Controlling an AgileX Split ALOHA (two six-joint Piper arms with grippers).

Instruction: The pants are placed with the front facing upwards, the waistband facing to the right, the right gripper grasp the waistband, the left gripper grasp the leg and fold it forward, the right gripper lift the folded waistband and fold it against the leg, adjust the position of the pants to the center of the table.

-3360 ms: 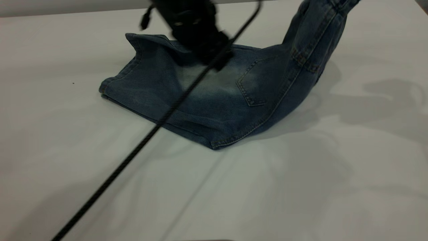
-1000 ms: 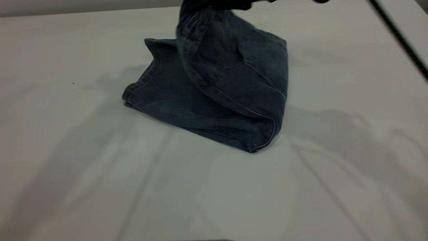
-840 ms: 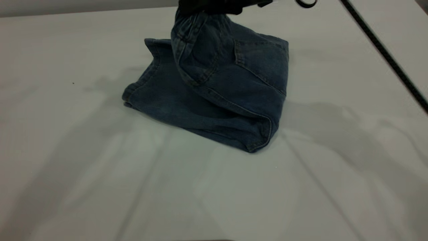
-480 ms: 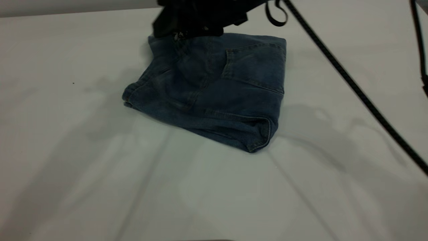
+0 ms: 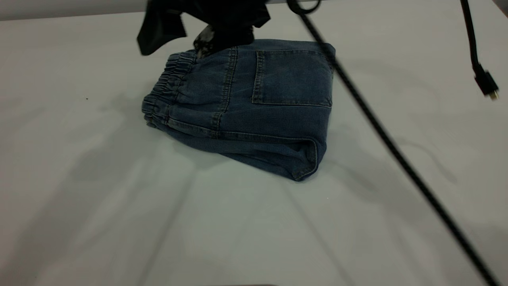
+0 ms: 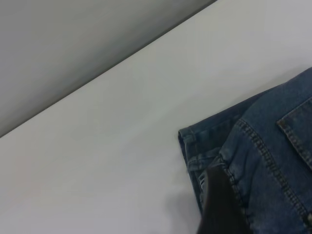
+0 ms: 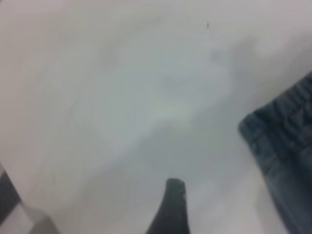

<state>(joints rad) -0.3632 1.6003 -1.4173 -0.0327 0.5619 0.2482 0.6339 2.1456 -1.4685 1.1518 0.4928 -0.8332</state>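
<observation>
- A thin black cable (image 5: 397, 159) ran slantwise across the nearest part of the exterior view, from the lower right corner up toward the top middle, passing in front of the right edge of the pants.
- The table (image 5: 99, 222) lay bare and white in front of the cloth, crossed by soft grey shadows.
- The pants (image 5: 254, 111) sat folded into a compact packet on the table, a little beyond the middle of the exterior view, with the fold's thick corner nearest the camera.
- A square back pocket (image 5: 291, 77) faced upward on the top layer, toward the right side of the packet.
- The waistband (image 5: 164, 89), gathered and ruched, lay along the left edge of the packet, over the layers beneath.
- A second cable with a plug at its end (image 5: 486, 85) hung at the far right, above the table and well apart from the pants.
- The left gripper (image 5: 186, 37) hovered at the far end of the waistband, just above the cloth; its two dark fingers stood spread apart and held nothing.
- The right wrist view showed one dark fingertip (image 7: 170, 209) over bare table, the pants' edge (image 7: 287, 151) off to one side.
- In the left wrist view a dark finger (image 6: 219, 204) of the left gripper showed against the pants' hem (image 6: 195, 146).
</observation>
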